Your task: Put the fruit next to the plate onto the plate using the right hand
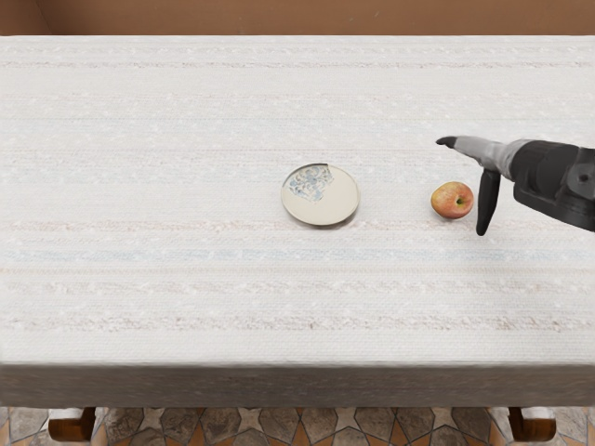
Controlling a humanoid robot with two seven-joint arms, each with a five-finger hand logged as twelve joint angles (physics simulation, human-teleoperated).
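Observation:
A red and yellow apple (pixel 452 200) lies on the table, to the right of a small round plate (pixel 320 194) with a blue pattern near its top left. My right hand (pixel 476 178) comes in from the right edge and hovers just right of the apple. Its fingers are spread open, one pointing left above the fruit and one hanging down beside it. Nothing is held. The left arm is out of view.
The pale, striped table (pixel 186 279) fills most of the view. Its front edge runs along the bottom, with a tiled floor and table feet below. A brown wall shows past the far edge.

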